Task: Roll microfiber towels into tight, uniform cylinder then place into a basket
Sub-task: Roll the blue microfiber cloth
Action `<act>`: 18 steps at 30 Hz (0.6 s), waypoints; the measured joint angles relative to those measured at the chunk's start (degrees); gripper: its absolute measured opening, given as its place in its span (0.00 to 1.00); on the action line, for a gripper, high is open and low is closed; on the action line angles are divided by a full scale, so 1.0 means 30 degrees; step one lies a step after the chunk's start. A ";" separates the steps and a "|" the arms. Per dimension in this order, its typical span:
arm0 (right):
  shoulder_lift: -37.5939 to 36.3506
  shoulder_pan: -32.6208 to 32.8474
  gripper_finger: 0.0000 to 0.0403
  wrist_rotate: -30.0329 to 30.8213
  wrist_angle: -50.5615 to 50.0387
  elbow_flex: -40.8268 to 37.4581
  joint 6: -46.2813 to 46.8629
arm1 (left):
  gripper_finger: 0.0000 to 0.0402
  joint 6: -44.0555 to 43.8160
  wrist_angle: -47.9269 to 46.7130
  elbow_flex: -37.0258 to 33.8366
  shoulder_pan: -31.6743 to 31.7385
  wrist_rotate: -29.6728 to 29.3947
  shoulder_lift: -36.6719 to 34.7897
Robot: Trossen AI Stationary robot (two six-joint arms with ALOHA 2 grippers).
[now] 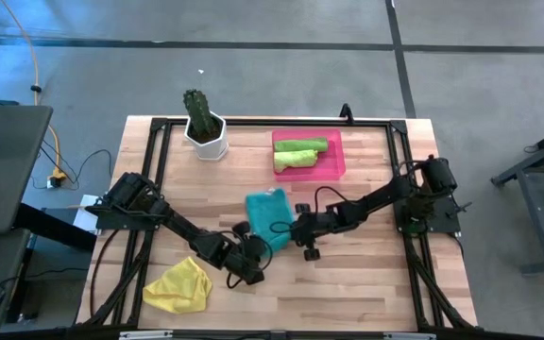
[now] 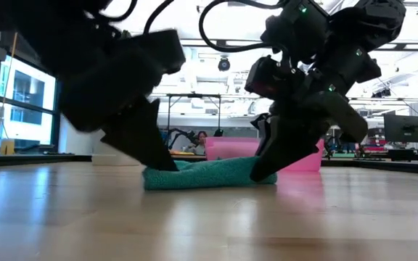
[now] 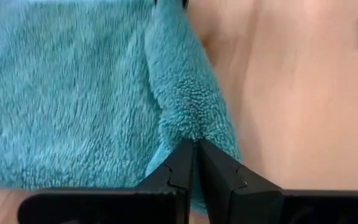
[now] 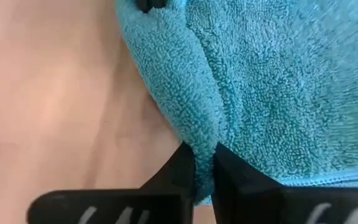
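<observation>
The teal towel (image 1: pixel 270 218) is lying at the centre of the high view, on the desk (image 1: pixel 366 283), just below the pink basket (image 1: pixel 338 168), where two green towels (image 1: pixel 299 154) are already sitting. The left tool (image 1: pixel 253 267) is pinching the towel's lower edge shut between its tips, and the right tool (image 1: pixel 302 234) is clamping the same rolled edge from the right. In the wrist views each pair of tips is biting a raised fold of pile. The cloth is looking light, soft and floppy, with fuzzy, unslippery pile; it will probably sag and unroll unless both ends are being held. The folded edge near each corner seems the best hold. A yellow towel (image 1: pixel 179 286) is waiting at lower left.
</observation>
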 joint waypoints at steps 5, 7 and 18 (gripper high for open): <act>0.0025 -0.0690 0.02 -0.3620 0.0025 -0.0029 0.2942 | 0.05 0.1378 -0.0116 0.1309 -0.0261 -0.0027 -0.0353; 0.0054 -0.1168 0.01 -0.5502 0.0134 -0.0039 0.4477 | 0.05 0.2644 -0.0193 0.1967 -0.0470 -0.0252 -0.0638; 0.0153 -0.3458 0.01 -1.0012 0.0360 -0.0138 1.2186 | 0.05 0.5854 -0.1560 0.3223 -0.0714 -0.1160 -0.0780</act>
